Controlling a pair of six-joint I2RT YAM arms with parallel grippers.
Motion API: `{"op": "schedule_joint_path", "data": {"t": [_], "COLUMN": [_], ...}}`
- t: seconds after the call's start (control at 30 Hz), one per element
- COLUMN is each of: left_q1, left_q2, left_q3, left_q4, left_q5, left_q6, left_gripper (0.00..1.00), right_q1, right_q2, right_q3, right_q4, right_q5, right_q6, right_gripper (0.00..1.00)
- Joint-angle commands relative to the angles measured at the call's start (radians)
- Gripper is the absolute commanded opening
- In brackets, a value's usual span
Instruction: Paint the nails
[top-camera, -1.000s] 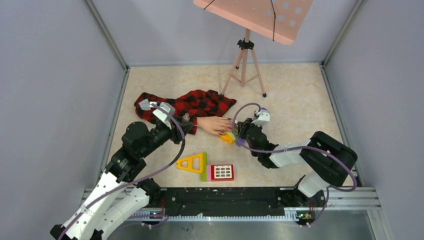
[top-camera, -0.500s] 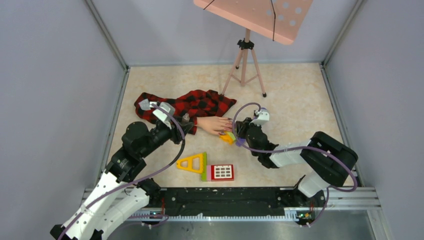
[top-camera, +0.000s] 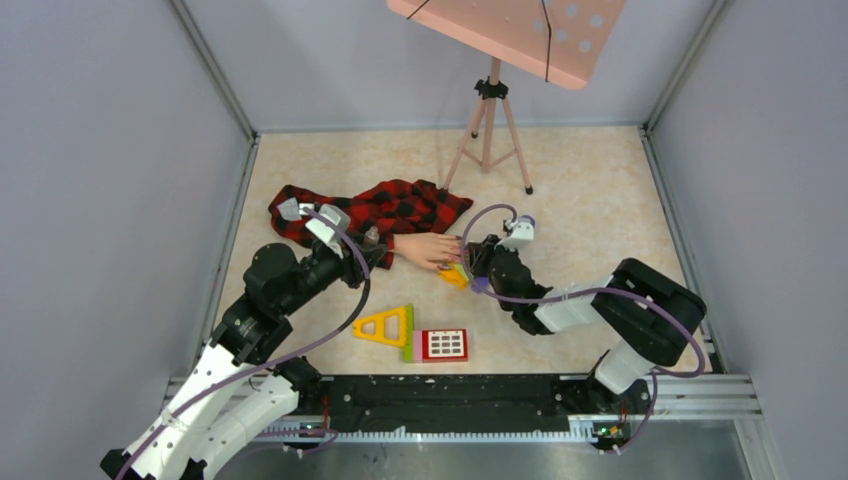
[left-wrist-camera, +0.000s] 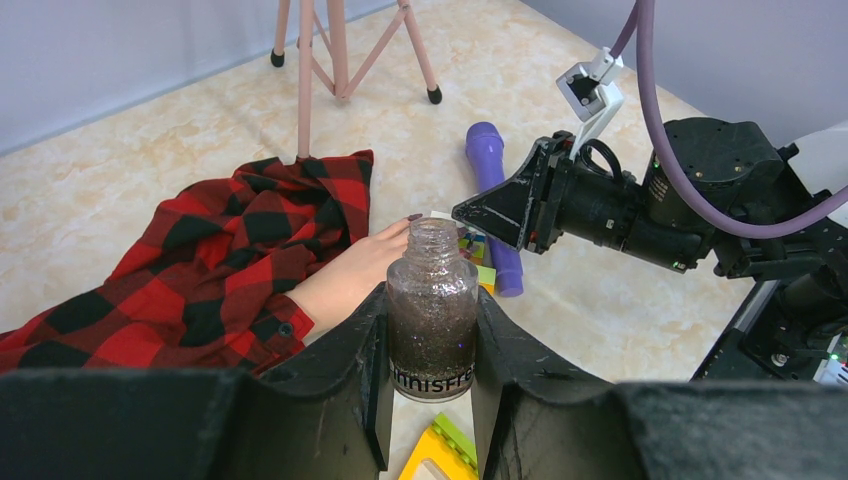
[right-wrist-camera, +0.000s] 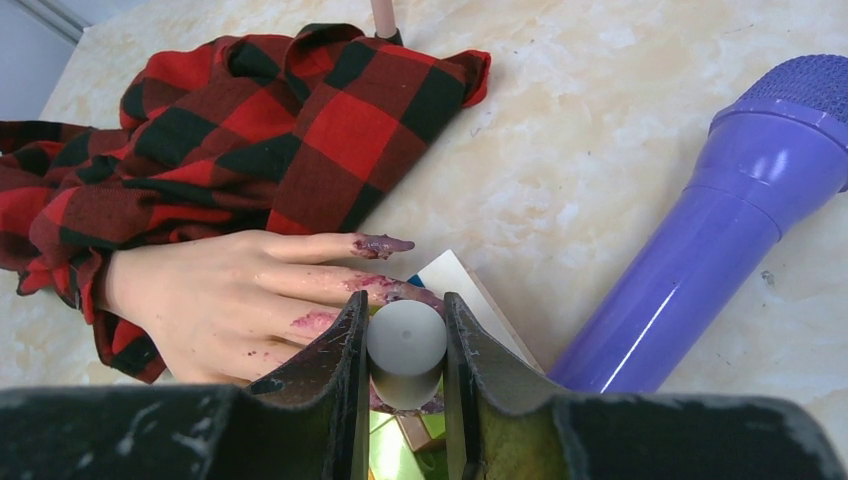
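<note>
The flesh-coloured mannequin hand (top-camera: 425, 248) lies on the table in a red-and-black plaid sleeve (top-camera: 375, 208), fingers pointing right. In the right wrist view the hand (right-wrist-camera: 210, 295) has purple-smeared nails (right-wrist-camera: 385, 243). My right gripper (right-wrist-camera: 405, 320) is shut on a grey round brush cap (right-wrist-camera: 406, 340), held just over the fingertips; any brush tip is hidden below it. It is at the fingertips in the top view (top-camera: 468, 262). My left gripper (left-wrist-camera: 432, 300) is shut on an open glass bottle of dark glitter polish (left-wrist-camera: 432, 320), upright beside the wrist (top-camera: 372, 245).
A purple microphone (right-wrist-camera: 720, 220) lies right of the fingers. Yellow-green toy blocks (top-camera: 455, 275) sit under the fingertips. A yellow triangle block (top-camera: 385, 325) and a red window block (top-camera: 440, 345) lie nearer the bases. A pink tripod stand (top-camera: 490, 130) is behind.
My right arm has shifted slightly left, toward the fingertips, with the cap in it. The left arm and bottle have not moved.
</note>
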Motion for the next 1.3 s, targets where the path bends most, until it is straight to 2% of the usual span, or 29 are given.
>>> {"op": "schedule_joint_path", "data": {"t": [0.0, 1.27], "left_q1": [-0.002, -0.002], "left_q2": [-0.011, -0.011], "left_q3": [0.004, 0.005], "left_q4": [0.035, 0.033], "left_q5": [0.001, 0.0], "left_q6": [0.004, 0.005], "left_gripper": [0.0, 0.0], "right_q1": [0.014, 0.014], "right_q2": [0.016, -0.024], "right_q3": [0.036, -0.037], "right_q4": [0.048, 0.0], "right_q5": [-0.001, 0.051], "right_q6": [-0.006, 0.012], "right_gripper": [0.0, 0.0]}}
